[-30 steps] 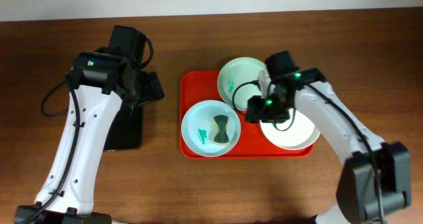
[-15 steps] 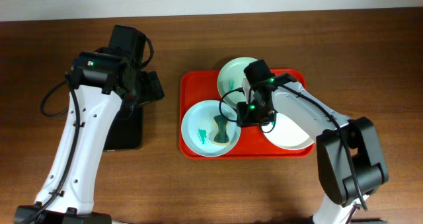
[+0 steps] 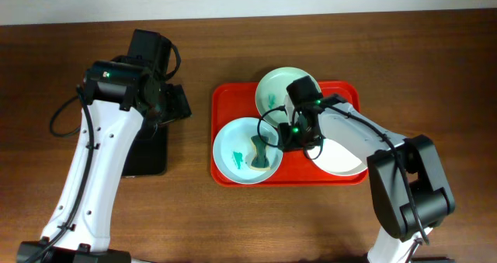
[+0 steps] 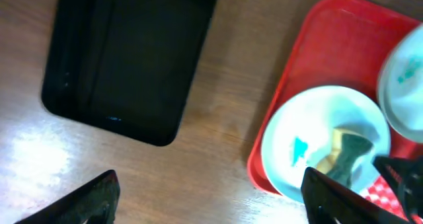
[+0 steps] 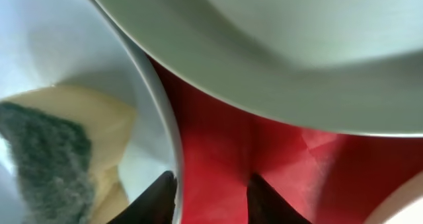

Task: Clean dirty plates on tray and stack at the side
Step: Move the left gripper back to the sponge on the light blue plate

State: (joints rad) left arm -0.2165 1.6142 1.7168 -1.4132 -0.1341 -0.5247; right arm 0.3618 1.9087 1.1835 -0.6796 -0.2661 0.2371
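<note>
We see a brown wooden table [image 3: 194,216] carrying a large red rectangular plastic tray [image 3: 229,100], with a narrower black tray [image 3: 147,150] well apart on its left. Three round plastic plates lie on the red tray: a pale green plate [image 3: 276,88], a pale blue plate [image 3: 233,150] and a white plate [image 3: 342,158]. Our left claw [image 4: 211,201] gapes wide above the table, empty. Our right claw [image 5: 213,194], narrowed and gripping nothing, sits low between the blue and white plates. A yellow-and-green sponge [image 3: 262,154] lies in the blue plate.

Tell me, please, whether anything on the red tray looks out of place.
A sponge lies pinched in the pale blue plate, beside a green smear; the pale green plate is smeared too. Nothing looks spilled or broken.
</note>
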